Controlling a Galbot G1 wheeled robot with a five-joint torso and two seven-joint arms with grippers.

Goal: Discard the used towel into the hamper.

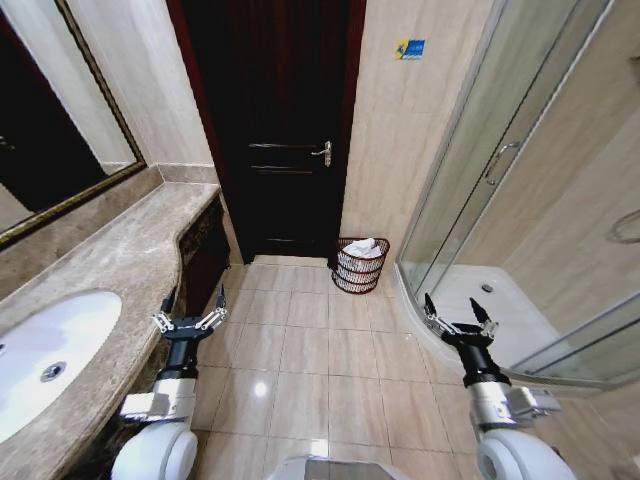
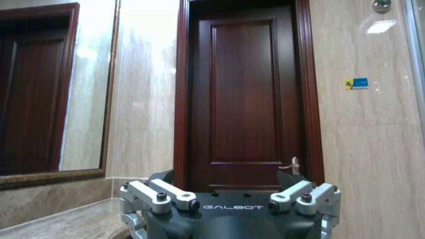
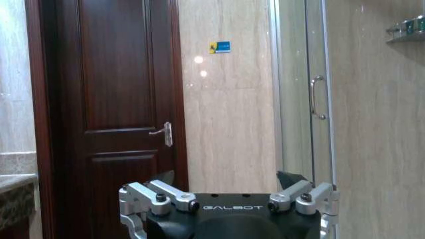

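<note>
One small round hamper (image 1: 360, 265) of dark reddish-brown open wire stands on the tiled floor (image 1: 300, 350) at the far end of a bathroom, against the beige wall and just to the right of a dark wooden door (image 1: 285, 130). White cloth, a towel (image 1: 363, 247), sits bunched inside it and rises a little above the rim. To the hamper's right, the curved glass wall of a shower enclosure (image 1: 480, 190) begins, with a metal handle on its door. A small blue and yellow sticker (image 1: 409, 49) is fixed high on the wall above the hamper. Along the robot's left runs a marble tabletop (image 1: 110, 270) with a white oval sink (image 1: 45, 355) set into it and a framed mirror (image 1: 50, 120) on the wall behind. Both arms are raised in front of the robot, well apart from the hamper and from each other. The left claw (image 1: 190, 310) hangs beside the tabletop's front edge, its two fingers spread wide and holding nothing. The right claw (image 1: 458, 315) hangs in front of the shower's low white base, fingers likewise spread wide and empty. In the left wrist view the left claw's base faces the door, with its silver lever handle (image 2: 291, 166) at the right side of the door. In the right wrist view the right claw's base faces the door and the shower glass.
</note>
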